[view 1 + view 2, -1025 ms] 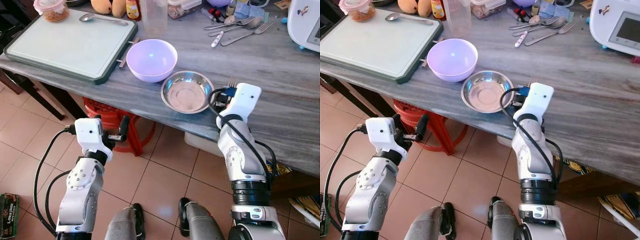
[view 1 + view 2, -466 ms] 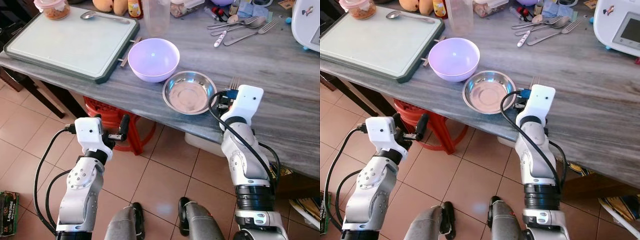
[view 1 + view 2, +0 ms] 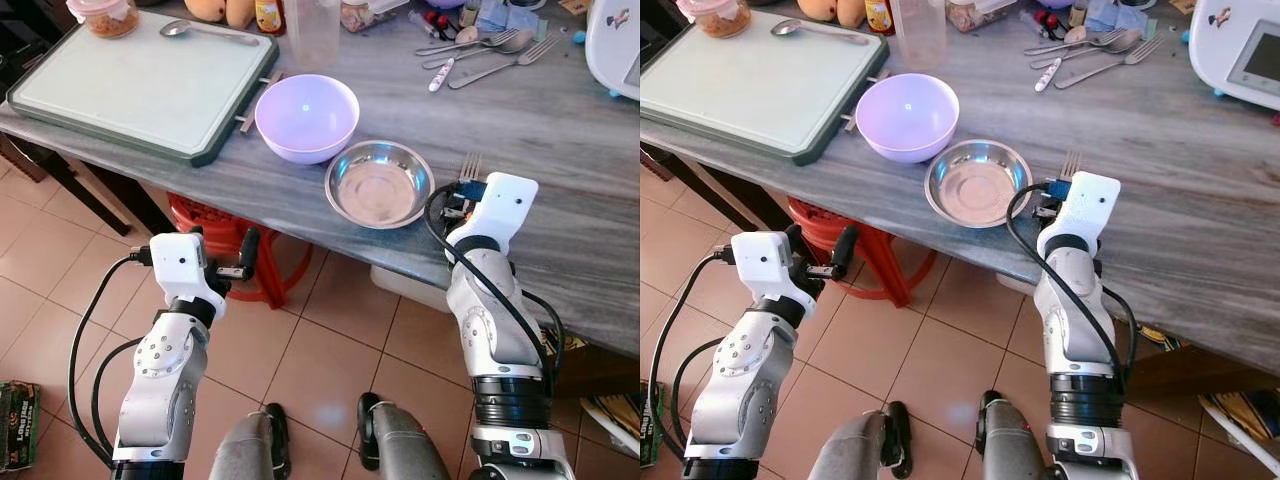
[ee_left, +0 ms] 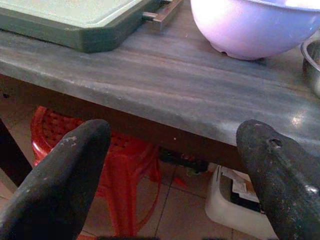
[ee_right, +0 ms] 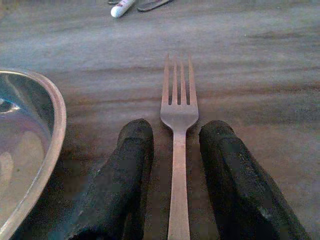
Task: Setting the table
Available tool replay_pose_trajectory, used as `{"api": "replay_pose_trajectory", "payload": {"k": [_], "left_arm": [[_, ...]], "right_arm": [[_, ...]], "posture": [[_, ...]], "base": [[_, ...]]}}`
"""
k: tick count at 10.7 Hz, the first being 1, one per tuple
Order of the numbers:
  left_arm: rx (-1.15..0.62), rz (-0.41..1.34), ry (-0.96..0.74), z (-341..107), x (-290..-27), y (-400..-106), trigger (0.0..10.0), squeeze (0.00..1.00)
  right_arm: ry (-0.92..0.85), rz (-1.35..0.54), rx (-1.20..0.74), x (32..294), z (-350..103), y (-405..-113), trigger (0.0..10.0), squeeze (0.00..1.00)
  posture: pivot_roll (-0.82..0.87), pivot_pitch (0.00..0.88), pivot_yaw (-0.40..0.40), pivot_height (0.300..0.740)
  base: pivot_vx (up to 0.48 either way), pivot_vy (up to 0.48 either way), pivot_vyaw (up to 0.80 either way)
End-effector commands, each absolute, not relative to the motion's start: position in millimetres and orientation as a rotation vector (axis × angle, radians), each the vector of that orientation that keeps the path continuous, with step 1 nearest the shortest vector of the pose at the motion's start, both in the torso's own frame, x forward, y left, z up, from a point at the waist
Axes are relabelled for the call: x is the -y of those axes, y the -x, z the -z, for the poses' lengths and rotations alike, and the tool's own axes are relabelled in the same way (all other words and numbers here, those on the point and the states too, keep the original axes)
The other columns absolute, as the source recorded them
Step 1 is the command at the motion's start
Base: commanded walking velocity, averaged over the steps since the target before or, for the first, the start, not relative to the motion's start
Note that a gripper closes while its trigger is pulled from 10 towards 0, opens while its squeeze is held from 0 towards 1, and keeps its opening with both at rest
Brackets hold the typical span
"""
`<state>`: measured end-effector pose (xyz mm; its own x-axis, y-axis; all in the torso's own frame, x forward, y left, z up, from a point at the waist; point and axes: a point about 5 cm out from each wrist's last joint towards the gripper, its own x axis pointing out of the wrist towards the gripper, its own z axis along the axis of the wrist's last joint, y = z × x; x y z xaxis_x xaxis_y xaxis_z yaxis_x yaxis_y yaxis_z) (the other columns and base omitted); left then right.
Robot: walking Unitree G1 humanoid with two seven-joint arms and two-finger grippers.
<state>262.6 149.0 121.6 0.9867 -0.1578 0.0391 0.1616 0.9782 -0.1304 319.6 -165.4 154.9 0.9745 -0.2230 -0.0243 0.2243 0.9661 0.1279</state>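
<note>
Fork [image 5: 178,116] beside steel bowl [image 3: 378,184], handle between right gripper's [image 5: 175,165] narrowly parted fingers, ungripped: retract straight, avoiding nudging it.

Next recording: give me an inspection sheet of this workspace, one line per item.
Surface: grey wood-grain table.
Job's things: fork flat beside steel bowl; purple bowl next to it.
Clutter: cutting board with spoon and jar; loose cutlery, bottles, white appliance at the far edge.
Grippers: right gripper open, fingers either side of the fork's handle; left gripper open, below the table edge.
Cables: black leads loop along both arms.
Surroundings: tiled floor, red stool under table.
</note>
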Motion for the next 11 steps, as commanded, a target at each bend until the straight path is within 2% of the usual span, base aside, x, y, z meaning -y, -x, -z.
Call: {"api": "replay_pose_trajectory", "payload": {"k": [1,6,11], "left_arm": [[0.009,0.150,0.129,-117.3,-151.2,-260.9,10.0,0.00],[0.013,0.154,0.132,-117.5,-150.2,-262.3,10.0,0.00],[0.023,0.151,0.136,-118.7,-149.7,-263.9,10.0,0.00]], "right_arm": [[-0.135,0.240,-0.076,169.2,-139.2,-315.5,10.0,0.00],[-0.176,0.198,0.036,167.2,-154.6,-314.8,10.0,0.00],[-0.136,0.194,0.128,173.2,-171.1,-313.0,10.0,0.00]], "posture": [[-0.03,0.256,0.073,0.740],[-0.03,0.253,0.075,0.740],[-0.03,0.247,0.071,0.740]], "base": [[0.000,0.000,0.00],[0.000,0.000,0.00],[0.000,0.000,0.00]]}}
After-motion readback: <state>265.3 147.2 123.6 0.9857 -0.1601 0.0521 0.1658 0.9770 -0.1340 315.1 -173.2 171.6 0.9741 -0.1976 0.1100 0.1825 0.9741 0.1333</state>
